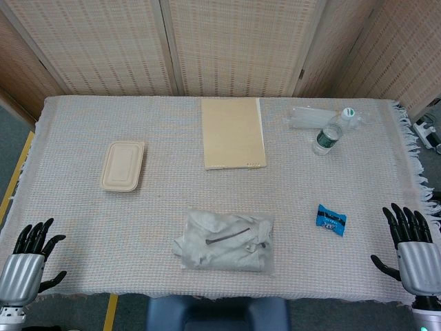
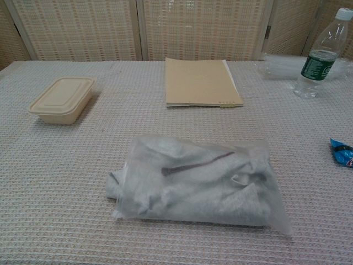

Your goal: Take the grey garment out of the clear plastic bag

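Note:
The grey garment (image 1: pixel 224 241) lies folded inside the clear plastic bag (image 1: pixel 265 256) near the table's front edge, at the middle. The chest view shows the garment (image 2: pixel 193 179) close up, with a dark zipper line across it, and the bag (image 2: pixel 270 212) around all but a bit at its left end. My left hand (image 1: pixel 31 258) hovers at the front left corner, fingers spread, holding nothing. My right hand (image 1: pixel 408 247) is at the front right corner, also spread and empty. Both hands are far from the bag. Neither hand shows in the chest view.
A beige lidded box (image 1: pixel 123 165) sits at mid left. A tan notebook (image 1: pixel 233 132) lies at the back centre. A water bottle (image 1: pixel 331 131) and a clear wrapper (image 1: pixel 310 117) are at the back right. A blue snack packet (image 1: pixel 331 219) lies right of the bag.

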Robot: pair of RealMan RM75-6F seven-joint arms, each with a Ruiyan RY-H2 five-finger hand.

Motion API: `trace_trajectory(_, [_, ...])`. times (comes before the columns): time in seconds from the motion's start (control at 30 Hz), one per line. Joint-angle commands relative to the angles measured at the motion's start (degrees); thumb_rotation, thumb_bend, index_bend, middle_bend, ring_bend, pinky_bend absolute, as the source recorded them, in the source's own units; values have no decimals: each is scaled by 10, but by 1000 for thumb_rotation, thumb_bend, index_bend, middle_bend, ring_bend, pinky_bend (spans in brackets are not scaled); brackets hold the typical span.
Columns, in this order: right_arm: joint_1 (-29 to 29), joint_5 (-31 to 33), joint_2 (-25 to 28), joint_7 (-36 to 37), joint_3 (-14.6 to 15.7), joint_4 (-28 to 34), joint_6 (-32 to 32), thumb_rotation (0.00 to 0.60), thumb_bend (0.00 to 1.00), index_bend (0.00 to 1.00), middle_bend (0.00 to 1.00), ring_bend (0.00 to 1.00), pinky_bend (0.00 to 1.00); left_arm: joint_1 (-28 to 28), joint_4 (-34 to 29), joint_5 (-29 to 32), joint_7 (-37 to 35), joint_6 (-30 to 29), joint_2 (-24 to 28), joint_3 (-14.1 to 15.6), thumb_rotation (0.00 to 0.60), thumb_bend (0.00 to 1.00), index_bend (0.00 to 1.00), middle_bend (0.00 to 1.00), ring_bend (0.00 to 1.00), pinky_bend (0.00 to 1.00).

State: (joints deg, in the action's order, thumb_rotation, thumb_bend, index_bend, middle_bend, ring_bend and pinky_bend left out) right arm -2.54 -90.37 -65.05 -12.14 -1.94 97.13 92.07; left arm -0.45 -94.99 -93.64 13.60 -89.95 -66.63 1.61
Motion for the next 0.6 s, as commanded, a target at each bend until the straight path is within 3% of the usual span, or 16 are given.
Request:
trace_trajectory(0.03, [0,1,0,0,0,0,0,600,89,0,20,0,0,0,0,0,0,0,0,0,600,142,306,69,0,0])
trace_trajectory(0.43, [2,2,-5,-9,-1,-2,-4,600,89,0,21,0,0,-7,2,5,1,14,-3,-2,600,142,306,69,0,0])
trace_trajectory(0.6, [9,-29,-12,-12,15,-8,-13,600,91,0,19,0,0,-11,9,-11,-11,10,-3,0,600,141,306,70,0,0])
